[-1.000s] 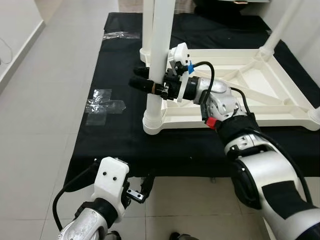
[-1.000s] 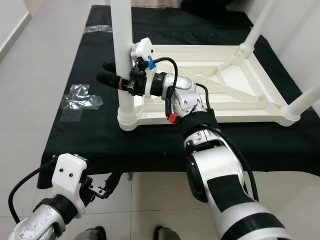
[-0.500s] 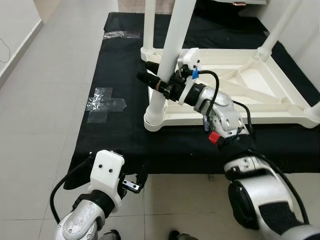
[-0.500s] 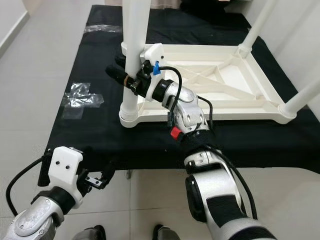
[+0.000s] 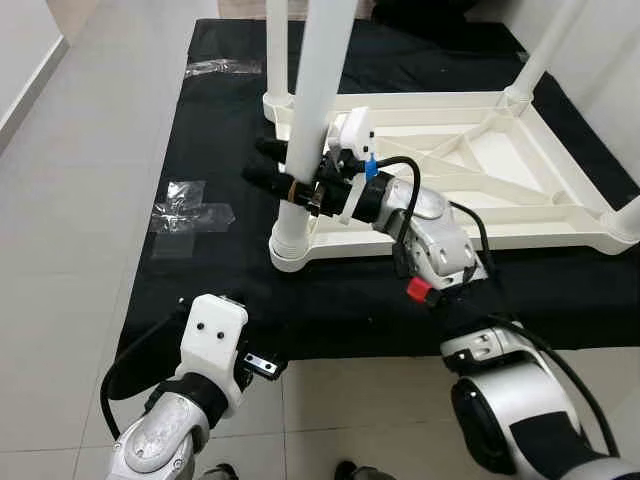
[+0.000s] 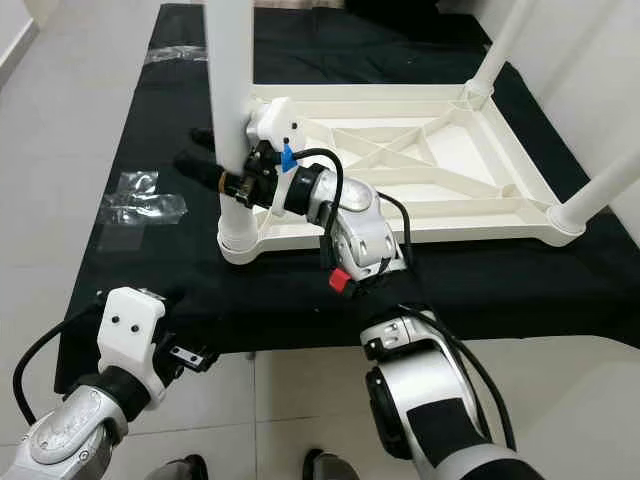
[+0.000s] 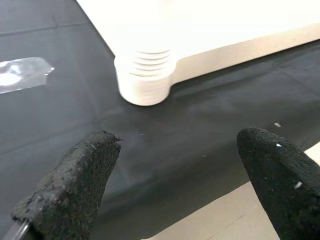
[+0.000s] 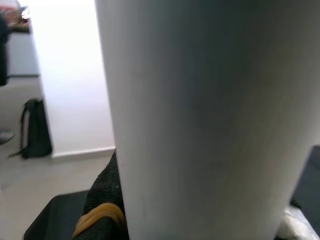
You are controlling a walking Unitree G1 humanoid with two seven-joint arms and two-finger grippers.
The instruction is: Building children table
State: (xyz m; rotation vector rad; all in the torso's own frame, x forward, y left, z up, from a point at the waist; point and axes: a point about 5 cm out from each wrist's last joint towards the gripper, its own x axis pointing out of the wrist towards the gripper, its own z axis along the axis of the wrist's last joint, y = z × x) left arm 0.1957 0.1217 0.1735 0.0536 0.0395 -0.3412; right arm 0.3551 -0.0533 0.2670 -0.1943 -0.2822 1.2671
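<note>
White children's table (image 5: 470, 170) lies upside down on a black cloth (image 5: 200, 270) spread over a table top, legs pointing up. Right tool (image 5: 285, 183) pinches the near-left leg (image 5: 315, 80) just above its socket. Left tool (image 7: 170, 185) hangs spread, holding nothing, at the cloth's near edge.

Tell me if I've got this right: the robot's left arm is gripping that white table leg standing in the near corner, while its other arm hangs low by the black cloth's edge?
Not quite: the right gripper is on the leg, not the left. The left eye view shows its jaws closed around the leg above the corner socket. The left gripper hangs low by the cloth edge, jaws open.
</note>
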